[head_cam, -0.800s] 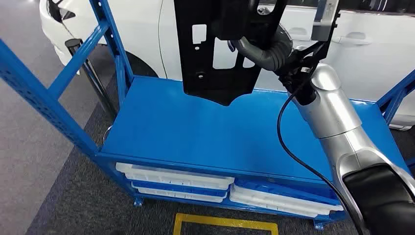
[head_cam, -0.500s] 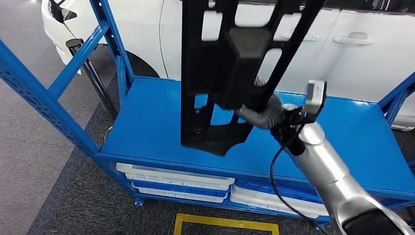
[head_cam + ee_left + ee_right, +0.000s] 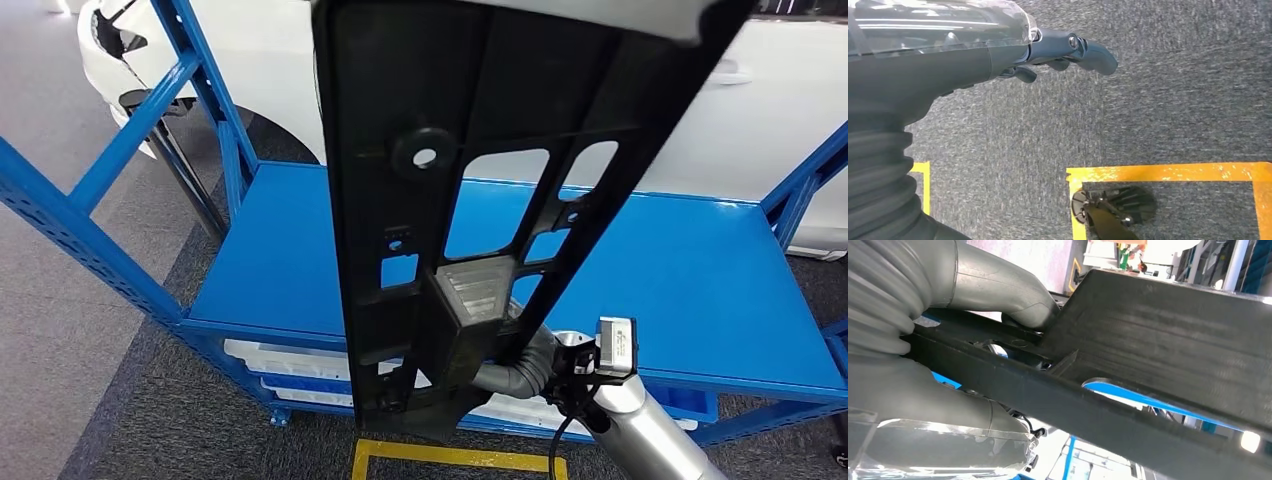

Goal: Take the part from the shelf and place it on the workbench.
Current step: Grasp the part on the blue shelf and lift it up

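Note:
The part [image 3: 470, 150] is a long black plastic panel with cut-outs and a round boss, standing upright close before my head camera and hiding much of the blue shelf [image 3: 680, 280]. My right hand [image 3: 515, 365] grips it low down, at a boxy block. In the right wrist view the thick grey thumb [image 3: 1018, 295] presses on the black panel [image 3: 1158, 335], which hides the other fingers. My left hand [image 3: 1048, 52] hangs over grey carpet, holding nothing, fingers slightly curled and apart.
Blue uprights [image 3: 100, 190] frame the shelf at left and right. White trays [image 3: 290, 360] lie on the level beneath. A white car [image 3: 260, 60] stands behind the shelf. Yellow floor tape [image 3: 450, 458] marks the carpet before it.
My right arm has drawn back from the shelf toward my body, bringing the black panel much closer to the camera and lower. The view has shifted slightly.

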